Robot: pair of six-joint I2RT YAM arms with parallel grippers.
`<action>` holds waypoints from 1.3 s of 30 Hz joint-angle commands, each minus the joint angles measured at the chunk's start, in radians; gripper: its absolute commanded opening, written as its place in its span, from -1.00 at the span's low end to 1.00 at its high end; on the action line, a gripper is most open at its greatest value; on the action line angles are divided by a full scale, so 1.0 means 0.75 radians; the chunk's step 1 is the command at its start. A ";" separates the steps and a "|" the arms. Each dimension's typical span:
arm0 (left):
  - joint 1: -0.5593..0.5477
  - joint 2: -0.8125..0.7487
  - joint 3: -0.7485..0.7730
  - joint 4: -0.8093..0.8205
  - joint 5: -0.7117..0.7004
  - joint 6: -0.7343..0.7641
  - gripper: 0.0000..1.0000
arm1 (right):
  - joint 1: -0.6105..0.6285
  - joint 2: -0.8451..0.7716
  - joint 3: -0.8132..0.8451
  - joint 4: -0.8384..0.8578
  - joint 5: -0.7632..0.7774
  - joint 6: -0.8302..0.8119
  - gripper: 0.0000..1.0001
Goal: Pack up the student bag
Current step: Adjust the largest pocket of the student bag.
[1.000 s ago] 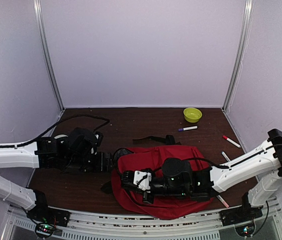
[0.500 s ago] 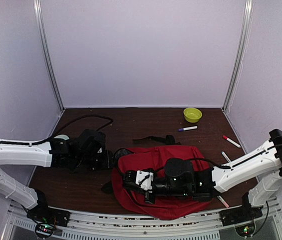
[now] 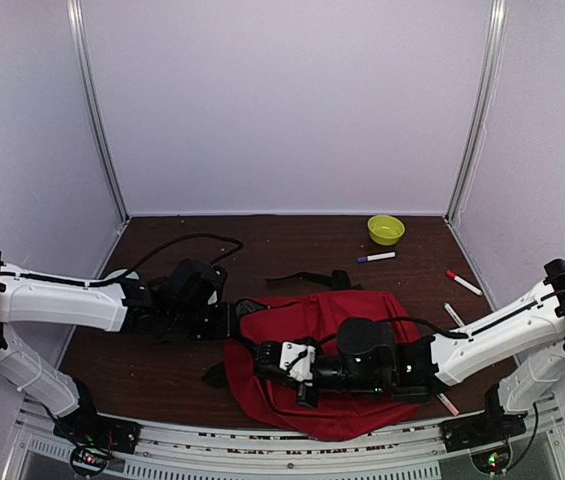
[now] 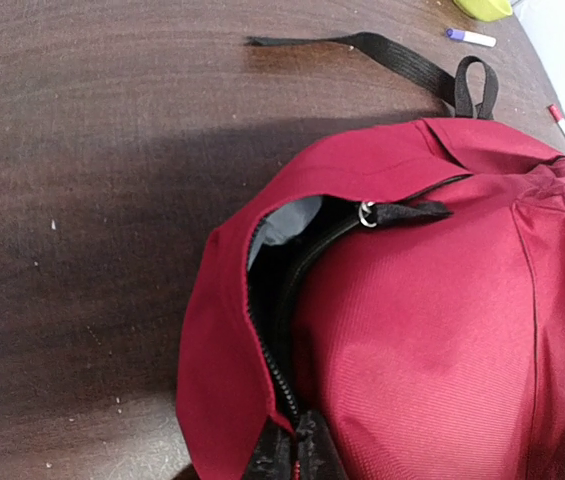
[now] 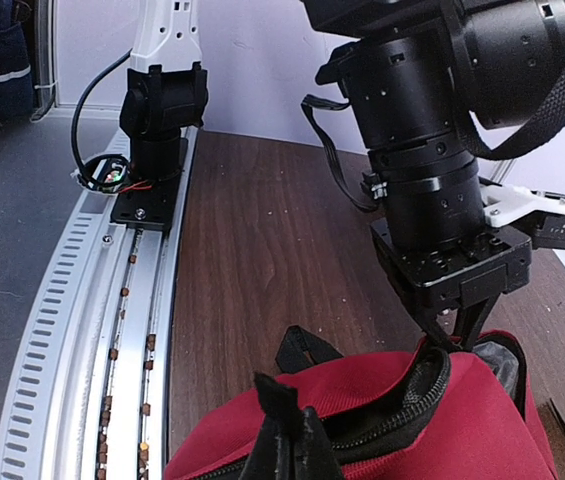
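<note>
The student bag (image 3: 317,310) lies flat on the worktop (image 3: 292,245) in the lower centre of the top view, w/ its zipped mouth turned toward the left of the frame. The left tool (image 4: 292,458) is pinched closed on the bag's rim right at the zipper teeth, bottom centre of its own view. Above it the mouth gapes a little, showing grey lining (image 4: 287,218) and a zip puller (image 4: 367,212) lying across the gap.

The right tool (image 5: 284,425) is likewise clamped closed on the bag's red edge, seemingly the opposite lip of the mouth (whether cloth or a black tab sits btwn its tips can't be told).

Judgement: two grips on facing lips look like prep for spreading the mouth, i.e. one tool anchors while the other pulls, so things can go in. The inside is too dark to check for contents.

Likely candidates lie well apart from the bag at the upper right of the top view: green bowl (image 3: 385,229), purple-capped marker (image 3: 376,257), red-capped marker (image 3: 463,282). A black strap (image 4: 392,55) trails off the bag's top edge, away from both grips.

Risk, prob.: limp cloth slipping out, or the whole bag sliding instead of opening.
</note>
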 commanded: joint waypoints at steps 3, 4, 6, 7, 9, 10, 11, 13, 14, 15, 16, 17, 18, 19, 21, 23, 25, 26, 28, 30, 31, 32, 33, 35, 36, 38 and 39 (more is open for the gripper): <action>0.025 -0.049 0.077 -0.114 -0.085 0.095 -1.00 | 0.003 -0.079 -0.036 -0.011 -0.050 0.008 -1.00; 0.036 -0.072 0.071 -0.136 -0.092 0.096 -1.00 | 0.003 -0.085 -0.047 -0.021 -0.055 0.011 -1.00; 0.060 -0.120 0.060 -0.171 -0.108 0.113 -1.00 | 0.003 -0.096 -0.056 -0.048 -0.065 0.011 -1.00; 0.068 -0.147 0.059 -0.192 -0.120 0.119 -1.00 | 0.002 -0.100 -0.060 -0.060 -0.070 0.012 -1.00; 0.078 -0.178 0.064 -0.238 -0.148 0.133 -1.00 | 0.003 -0.110 -0.070 -0.078 -0.080 0.020 -1.00; 0.083 -0.191 0.067 -0.258 -0.159 0.140 -1.00 | 0.002 -0.115 -0.076 -0.084 -0.086 0.026 -1.00; 0.086 -0.203 0.069 -0.274 -0.170 0.146 -1.00 | 0.002 -0.117 -0.079 -0.091 -0.095 0.031 -1.00; 0.092 -0.224 0.071 -0.297 -0.184 0.156 -1.00 | 0.003 -0.123 -0.082 -0.102 -0.111 0.042 -1.00; 0.093 -0.230 0.070 -0.301 -0.187 0.161 -1.00 | 0.002 -0.125 -0.082 -0.104 -0.113 0.046 -1.00; 0.094 -0.235 0.072 -0.302 -0.184 0.166 -1.00 | 0.002 -0.123 -0.083 -0.104 -0.114 0.049 -1.00; 0.093 -0.235 0.074 -0.298 -0.174 0.176 -1.00 | 0.002 -0.122 -0.084 -0.100 -0.113 0.053 -1.00; 0.094 -0.234 0.078 -0.292 -0.159 0.185 -1.00 | 0.003 -0.119 -0.081 -0.097 -0.110 0.054 -1.00; 0.094 -0.231 0.082 -0.282 -0.140 0.197 -1.00 | 0.002 -0.114 -0.074 -0.092 -0.103 0.056 -1.00; 0.092 -0.228 0.085 -0.272 -0.121 0.212 -1.00 | 0.003 -0.109 -0.067 -0.087 -0.092 0.058 -1.00; 0.087 -0.228 0.091 -0.263 -0.095 0.245 -1.00 | 0.001 -0.095 -0.045 -0.077 -0.065 0.065 -1.00; 0.065 -0.246 0.093 -0.263 -0.099 0.278 -0.85 | 0.000 -0.081 -0.015 -0.074 -0.044 0.062 -1.00; 0.041 -0.283 0.087 -0.263 -0.120 0.303 -0.52 | -0.008 -0.061 0.033 -0.081 -0.035 0.059 -1.00; 0.028 -0.304 0.079 -0.263 -0.125 0.313 -0.36 | -0.016 -0.049 0.060 -0.097 -0.038 0.056 -1.00; 0.002 -0.352 0.063 -0.263 -0.136 0.348 -0.14 | -0.029 -0.024 0.114 -0.141 -0.051 0.052 -1.00; -0.038 -0.426 0.041 -0.258 -0.141 0.403 -0.04 | -0.037 -0.011 0.155 -0.181 -0.081 0.048 -1.00; -0.065 -0.459 0.027 -0.254 -0.144 0.438 0.00 | -0.039 -0.008 0.169 -0.187 -0.098 0.049 -1.00; -0.089 -0.502 0.009 -0.252 -0.141 0.469 0.02 | -0.043 -0.004 0.181 -0.192 -0.118 0.053 -1.00; -0.111 -0.546 -0.015 -0.245 -0.126 0.505 0.02 | -0.045 0.000 0.187 -0.194 -0.135 0.059 -1.00; -0.137 -0.645 -0.083 -0.204 -0.060 0.559 0.02 | -0.054 0.009 0.200 -0.203 -0.181 0.082 -1.00; -0.143 -0.697 -0.129 -0.158 0.008 0.585 0.01 | -0.060 0.017 0.206 -0.207 -0.206 0.094 -1.00; -0.155 -0.804 -0.219 -0.065 0.142 0.621 0.00 | -0.065 0.036 0.218 -0.216 -0.235 0.118 -1.00; -0.164 -0.842 -0.256 -0.030 0.190 0.628 -0.01 | -0.068 0.044 0.223 -0.220 -0.252 0.126 -1.00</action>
